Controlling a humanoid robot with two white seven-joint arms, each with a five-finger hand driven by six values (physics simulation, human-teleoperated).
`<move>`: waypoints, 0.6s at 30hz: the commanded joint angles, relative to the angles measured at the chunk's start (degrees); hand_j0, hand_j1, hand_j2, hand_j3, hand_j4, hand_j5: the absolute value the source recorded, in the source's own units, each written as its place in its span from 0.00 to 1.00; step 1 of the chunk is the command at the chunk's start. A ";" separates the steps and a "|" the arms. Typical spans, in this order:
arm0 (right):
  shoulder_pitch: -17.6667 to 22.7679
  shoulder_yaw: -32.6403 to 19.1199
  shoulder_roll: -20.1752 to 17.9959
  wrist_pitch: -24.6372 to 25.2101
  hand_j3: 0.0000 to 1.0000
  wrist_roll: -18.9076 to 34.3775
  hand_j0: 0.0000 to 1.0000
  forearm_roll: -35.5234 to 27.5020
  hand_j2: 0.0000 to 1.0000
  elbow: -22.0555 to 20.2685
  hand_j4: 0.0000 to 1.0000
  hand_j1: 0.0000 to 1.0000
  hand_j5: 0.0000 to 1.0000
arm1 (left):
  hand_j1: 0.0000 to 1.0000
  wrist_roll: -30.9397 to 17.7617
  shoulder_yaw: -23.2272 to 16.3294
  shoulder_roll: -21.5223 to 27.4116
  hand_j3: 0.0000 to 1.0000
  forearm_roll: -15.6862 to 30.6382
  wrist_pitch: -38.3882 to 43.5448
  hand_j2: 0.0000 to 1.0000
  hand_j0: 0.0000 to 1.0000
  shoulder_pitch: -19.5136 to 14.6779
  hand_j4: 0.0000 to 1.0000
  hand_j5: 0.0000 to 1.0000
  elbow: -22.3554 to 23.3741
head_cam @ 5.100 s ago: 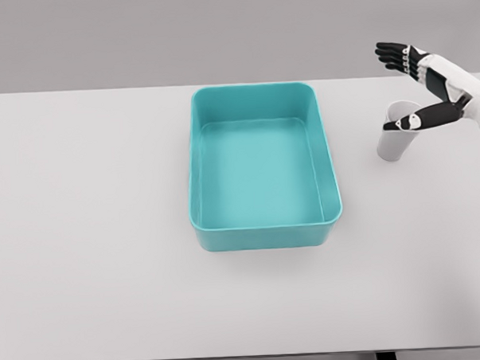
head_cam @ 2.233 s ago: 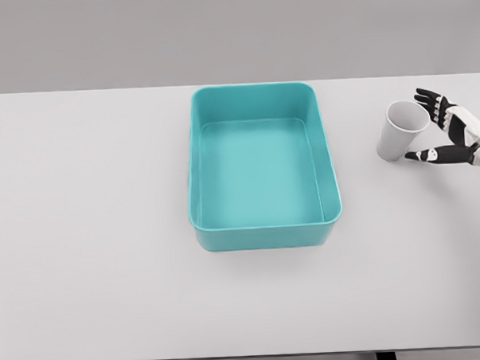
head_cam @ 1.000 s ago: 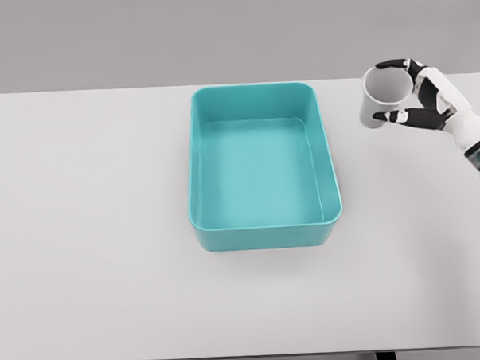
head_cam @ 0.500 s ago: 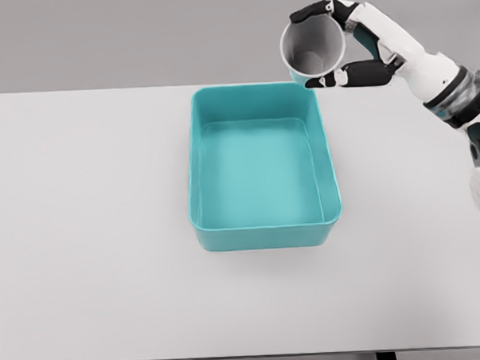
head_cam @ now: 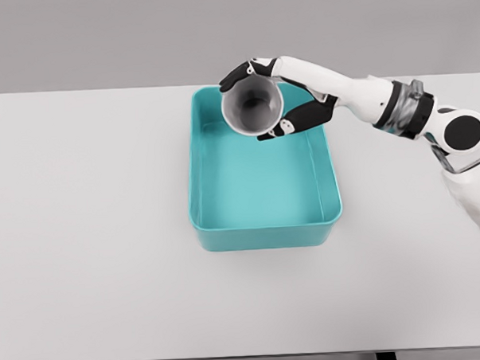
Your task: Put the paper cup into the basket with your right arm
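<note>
right hand grips paper cup | above basket far rim

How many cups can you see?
1. The paper cup is held by the right robot hand above the far end of the teal basket. None seems hidden.

Right arm: smooth white shell, slim tapering forearm. Right hand: white back plate, black fingers and black thumb, small white patches at knuckles and on thumb pad. Wrist-side cuff: grey metallic ring with teal-tinted band and darker stripes. Elbow joint: round white housing with dark grey circular cap, thin grey bracket below it. Upper arm: broad white casing running off right edge of picture. No cables, screws or lettering discernible.
</note>
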 commanded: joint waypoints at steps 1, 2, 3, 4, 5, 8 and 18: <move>0.09 0.26 -1.08 0.11 0.83 -0.04 0.83 -0.32 0.83 -0.22 0.83 0.83 0.83 | 1.00 -0.01 0.01 0.00 1.00 0.01 0.01 1.00 1.00 0.00 1.00 1.00 0.00; 0.18 0.17 -2.04 0.03 0.88 -0.04 0.88 0.55 0.88 -0.22 0.88 0.88 0.88 | 1.00 -0.01 -0.08 0.00 1.00 0.01 0.01 1.00 1.00 0.00 1.00 1.00 0.00; 0.18 0.26 -2.05 0.03 0.93 -0.04 0.93 1.70 0.93 -0.22 0.93 0.93 0.93 | 1.00 -0.01 0.01 0.00 1.00 0.01 0.01 1.00 1.00 0.00 1.00 1.00 0.00; 0.18 0.26 -1.96 0.03 0.95 -0.04 0.95 2.14 0.95 -0.22 0.95 0.95 0.95 | 1.00 -0.01 0.01 0.00 1.00 0.01 0.01 1.00 1.00 0.00 1.00 1.00 0.00; 0.18 0.43 -1.87 0.03 0.95 -0.04 0.95 3.28 0.95 -0.30 0.95 0.95 0.95 | 1.00 -0.01 0.01 0.00 1.00 0.01 0.01 1.00 1.00 0.00 1.00 1.00 0.00; 0.09 0.61 -1.78 0.20 0.95 -0.04 0.95 4.34 0.95 -1.09 0.95 0.95 0.95 | 1.00 -0.01 0.01 0.00 1.00 0.01 0.01 1.00 1.00 0.00 1.00 1.00 0.00; -0.62 1.05 -4.51 1.17 1.00 -0.04 1.00 5.92 1.00 -5.23 1.00 1.00 1.00 | 1.00 -0.01 0.01 0.00 1.00 0.01 0.01 1.00 1.00 0.00 1.00 1.00 0.00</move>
